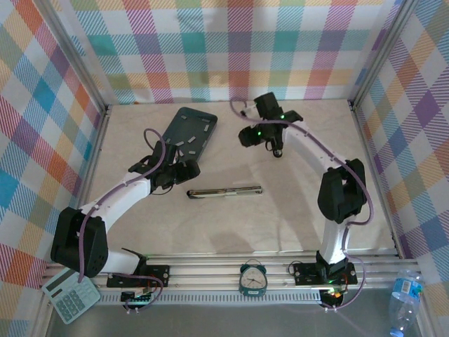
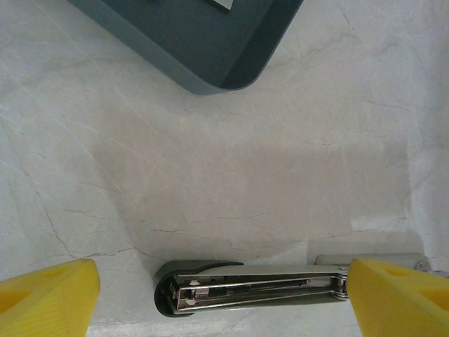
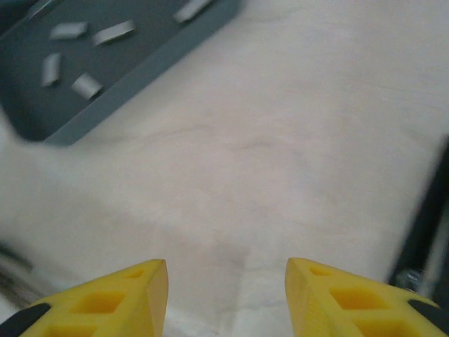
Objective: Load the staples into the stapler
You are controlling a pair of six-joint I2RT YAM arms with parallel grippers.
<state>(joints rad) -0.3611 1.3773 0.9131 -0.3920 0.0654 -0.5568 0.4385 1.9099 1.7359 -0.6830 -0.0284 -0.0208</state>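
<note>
The stapler (image 1: 224,191) lies opened out flat in the middle of the table, its empty metal channel facing up (image 2: 245,284). Several short silvery staples (image 1: 189,137) lie loose in a dark grey tray (image 1: 184,119) at the back left. My left gripper (image 1: 179,174) hovers over the stapler's left end; it is open (image 2: 221,302), its yellow fingers (image 2: 45,298) wide on either side of the stapler without touching it. Right of the tray, my right gripper (image 1: 273,145) is open (image 3: 226,295) over bare table with nothing between its fingers (image 3: 119,298). The staples (image 3: 112,31) show at upper left.
The tray's corner (image 2: 203,42) sits just beyond the stapler. A small clock (image 1: 252,277), a calculator (image 1: 70,295) and a water bottle (image 1: 405,295) stand along the near rail by the arm bases. Plaid walls close in the table on three sides.
</note>
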